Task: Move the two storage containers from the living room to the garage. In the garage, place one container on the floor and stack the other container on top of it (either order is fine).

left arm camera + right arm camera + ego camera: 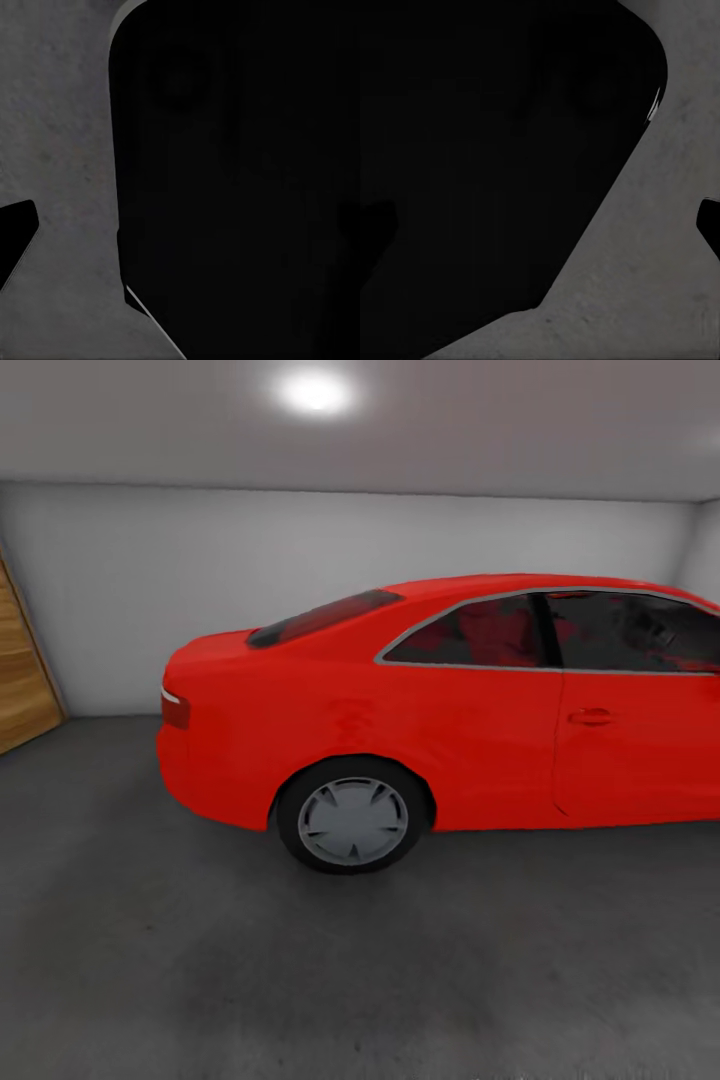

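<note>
So I'm in the garage: wooden door [22, 670] at left, concrete floor [200, 960], then the red car [450, 710]. No container down or stacked anywhere I can see, so placing is probably all still ahead. Both wrist views are mostly a dark shape over floor; can't tell if either pincer is open or holding anything.

Garage floor [330, 980] — dark grey, rough speckled concrete, fills the lower half of the head view and runs back to the plain white wall [200, 590]. Red car [440, 710] stands on it, centre to right of frame, rear wheel down on the concrete. Wooden plank door [20, 670] at the left edge. Same concrete — left wrist view [60, 135] and right wrist view [660, 285].
</note>
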`<state>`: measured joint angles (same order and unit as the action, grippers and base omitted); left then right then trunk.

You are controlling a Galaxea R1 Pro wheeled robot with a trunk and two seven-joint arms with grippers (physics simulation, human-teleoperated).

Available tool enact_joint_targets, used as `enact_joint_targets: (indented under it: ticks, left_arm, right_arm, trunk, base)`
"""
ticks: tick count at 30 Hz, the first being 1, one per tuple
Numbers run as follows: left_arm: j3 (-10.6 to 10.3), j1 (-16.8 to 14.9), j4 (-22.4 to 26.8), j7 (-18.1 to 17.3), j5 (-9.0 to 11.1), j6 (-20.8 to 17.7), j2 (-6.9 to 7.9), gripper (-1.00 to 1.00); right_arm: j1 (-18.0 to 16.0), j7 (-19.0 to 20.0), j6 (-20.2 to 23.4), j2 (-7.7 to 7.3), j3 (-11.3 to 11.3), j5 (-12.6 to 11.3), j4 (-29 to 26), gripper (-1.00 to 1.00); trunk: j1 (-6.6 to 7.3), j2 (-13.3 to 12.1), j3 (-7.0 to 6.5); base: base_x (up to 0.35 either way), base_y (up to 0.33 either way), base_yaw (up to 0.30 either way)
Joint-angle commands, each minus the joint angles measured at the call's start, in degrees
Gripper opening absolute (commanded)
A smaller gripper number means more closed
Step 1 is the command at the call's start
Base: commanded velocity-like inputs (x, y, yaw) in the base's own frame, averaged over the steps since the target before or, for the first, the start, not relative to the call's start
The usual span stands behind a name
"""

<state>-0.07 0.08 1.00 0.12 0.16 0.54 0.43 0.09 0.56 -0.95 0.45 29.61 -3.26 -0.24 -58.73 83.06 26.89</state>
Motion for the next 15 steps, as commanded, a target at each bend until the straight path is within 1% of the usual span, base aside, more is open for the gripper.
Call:
enact_joint_targets:
  ticks: [1, 15]
  left_arm:
    - [0.0, 0.0, 0.0, 0.0, 0.0, 0.1, 0.01, 1.0]
    - [0.0, 0.0, 0.1, 0.0, 0.0, 0.1, 0.01, 1.0]
  right_arm:
    - [0.0, 0.1, -0.1, -0.01, 0.3, -0.3, 0.0, 1.0]
    - [0.0, 0.1, -0.2, -0.01, 0.3, -0.2, 0.0, 1.0]
  trunk:
    - [0.0, 0.0, 0.04]
    - [0.0, 0.0, 0.04]
  base:
    - [0.0, 0.0, -0.259]
    - [0.0, 0.0, -0.259]
